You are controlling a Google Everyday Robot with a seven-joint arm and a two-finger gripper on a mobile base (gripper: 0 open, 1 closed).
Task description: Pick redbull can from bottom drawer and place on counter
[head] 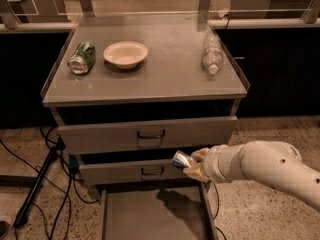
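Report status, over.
Gripper shut on redbull can, above open bottom drawer. Can not yet on counter. Counter holds green can, bowl, bottle.

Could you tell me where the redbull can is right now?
The redbull can is low centre, held in the tool above the open bottom drawer, right of the middle drawer's handle.

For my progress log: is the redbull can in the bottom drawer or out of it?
Out. The gripper holds the redbull can tipped sideways above the open bottom drawer, not yet on the counter.
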